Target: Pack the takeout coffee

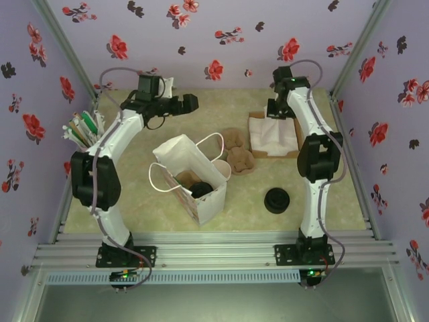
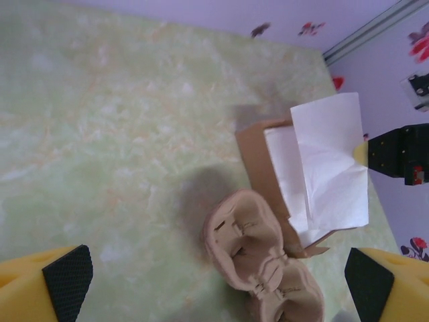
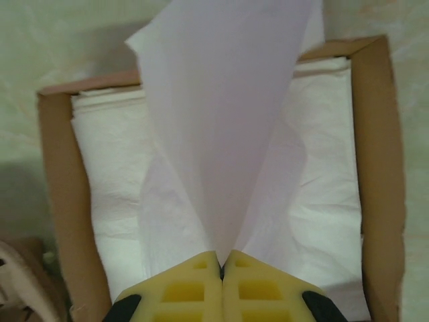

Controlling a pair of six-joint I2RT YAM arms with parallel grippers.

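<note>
- Right gripper (image 3: 222, 268), yellow fingers pressed flat together, pinching the tip of a white napkin (image 3: 221, 121).
- Napkin lifted into a tall peak, wide at the far end, narrowing to a point at the fingertips.
- Directly beneath, a shallow cardboard tray (image 3: 57, 201) holding a flat pile of more white napkins, brown rim visible on three sides.
- Tray at the far right of the table (image 1: 134, 208), close to the back wall, seen from above.
- Just left of the tray, one brown pulp cup carrier with two joined wells, touching the tray's corner in the left wrist view.
- Left gripper (image 2: 218, 285) spread wide, holding nothing, black pads far apart, hovering left of the carrier and pointed toward the tray.
- At the centre of the table, a white paper bag (image 1: 181, 151) standing upright, mouth open, both loop handles flopped outward.
- Takeout coffee (image 1: 201, 189) down inside the bag, round black lid facing up, next to something brown too shadowed to make out.
- Right of the bag and well apart from it, a short stack of black lids (image 1: 277, 200) on the bare table.
- At the far left edge, a holder of wrapped straws (image 1: 84, 127) behind the left arm.
</note>
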